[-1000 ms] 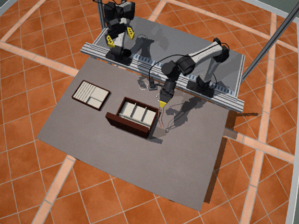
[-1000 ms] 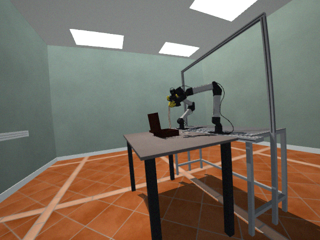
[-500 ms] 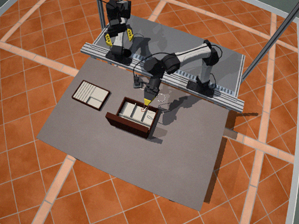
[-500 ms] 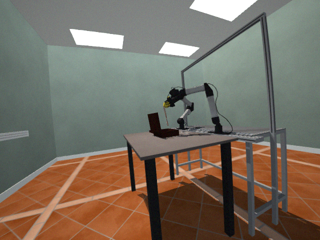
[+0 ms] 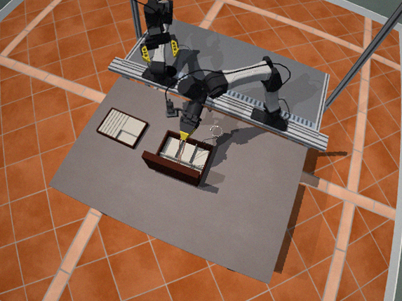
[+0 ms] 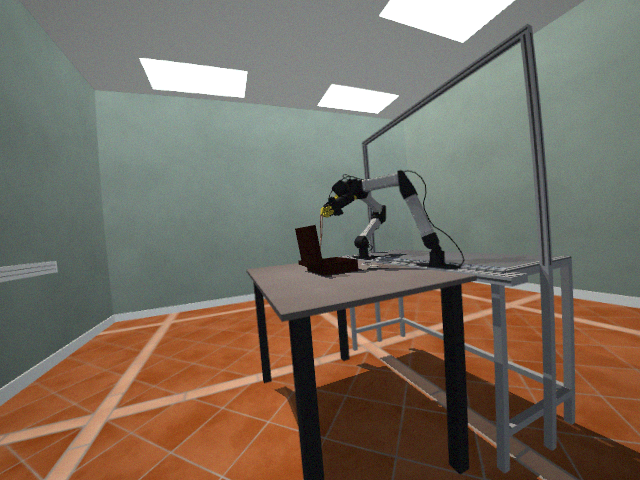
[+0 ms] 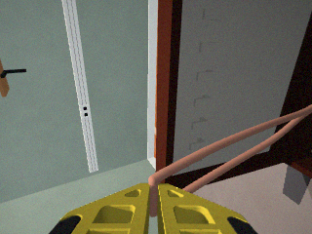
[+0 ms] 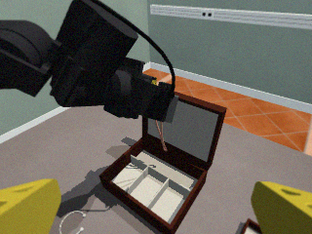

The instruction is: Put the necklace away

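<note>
My left gripper (image 5: 183, 139) (image 6: 321, 214) (image 7: 153, 192) is shut on the thin copper-coloured necklace (image 5: 179, 154) (image 7: 229, 141) (image 8: 162, 136). The necklace hangs in two strands over the open jewelry box (image 5: 204, 167) (image 8: 138, 210). Its lower end is near the raised lid (image 5: 171, 165) (image 6: 308, 245) (image 7: 234, 73), above the long compartment (image 8: 171, 170) beside the hinge; whether it touches inside is unclear. My right gripper (image 5: 160, 55) (image 8: 156, 188) is open and empty, high and well away from the box. One silver bangle (image 5: 222, 131) (image 8: 61, 224) lies on the table outside the box. No second bangle is visible.
A separate divided tray (image 5: 98, 131) lies on the table beside the box, towards the right arm's side. The raised lid stands along the box's far side from the arms. The left arm reaches over the box's near wall.
</note>
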`<state>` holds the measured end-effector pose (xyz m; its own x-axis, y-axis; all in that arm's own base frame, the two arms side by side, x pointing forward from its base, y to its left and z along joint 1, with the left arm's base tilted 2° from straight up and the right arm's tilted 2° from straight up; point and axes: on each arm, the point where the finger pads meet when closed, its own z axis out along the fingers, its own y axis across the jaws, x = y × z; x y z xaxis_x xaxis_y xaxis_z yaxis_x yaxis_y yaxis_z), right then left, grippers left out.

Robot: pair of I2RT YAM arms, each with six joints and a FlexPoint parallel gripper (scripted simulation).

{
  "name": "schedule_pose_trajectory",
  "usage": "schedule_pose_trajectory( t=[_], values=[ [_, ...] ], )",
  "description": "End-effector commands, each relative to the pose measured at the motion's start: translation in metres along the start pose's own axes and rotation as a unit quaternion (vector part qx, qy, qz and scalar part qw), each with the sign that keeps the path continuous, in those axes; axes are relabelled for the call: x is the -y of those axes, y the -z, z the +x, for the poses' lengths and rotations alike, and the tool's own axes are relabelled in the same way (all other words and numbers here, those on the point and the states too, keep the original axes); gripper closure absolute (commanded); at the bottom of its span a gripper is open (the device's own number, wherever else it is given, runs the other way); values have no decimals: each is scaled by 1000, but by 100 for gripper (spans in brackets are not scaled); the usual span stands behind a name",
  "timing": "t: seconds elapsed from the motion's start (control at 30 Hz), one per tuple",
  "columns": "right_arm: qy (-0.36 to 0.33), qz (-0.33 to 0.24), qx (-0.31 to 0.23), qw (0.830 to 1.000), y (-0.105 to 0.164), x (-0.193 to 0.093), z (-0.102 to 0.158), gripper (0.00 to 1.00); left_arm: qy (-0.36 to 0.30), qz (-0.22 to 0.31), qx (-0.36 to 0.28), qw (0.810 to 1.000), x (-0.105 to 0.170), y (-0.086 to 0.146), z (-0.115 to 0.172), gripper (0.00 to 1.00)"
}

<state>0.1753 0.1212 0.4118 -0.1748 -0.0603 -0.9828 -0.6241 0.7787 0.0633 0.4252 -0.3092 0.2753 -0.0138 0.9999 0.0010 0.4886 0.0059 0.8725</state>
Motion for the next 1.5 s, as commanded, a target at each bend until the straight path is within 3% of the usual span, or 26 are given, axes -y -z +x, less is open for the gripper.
schedule_pose_trajectory(
  t=[0.0, 0.8, 1.47],
  values=[
    [9, 9, 13, 1000, 7, 0, -11, 0, 4, 1, -11, 1000, -3, -3, -6, 100],
    [3, 25, 10, 1000, 7, 5, -10, 0, 5, 0, -9, 1000, -6, -12, -36, 100],
    [3, 25, 10, 1000, 7, 5, -10, 0, 27, -21, 8, 999, -17, -8, -37, 100]
  ],
)
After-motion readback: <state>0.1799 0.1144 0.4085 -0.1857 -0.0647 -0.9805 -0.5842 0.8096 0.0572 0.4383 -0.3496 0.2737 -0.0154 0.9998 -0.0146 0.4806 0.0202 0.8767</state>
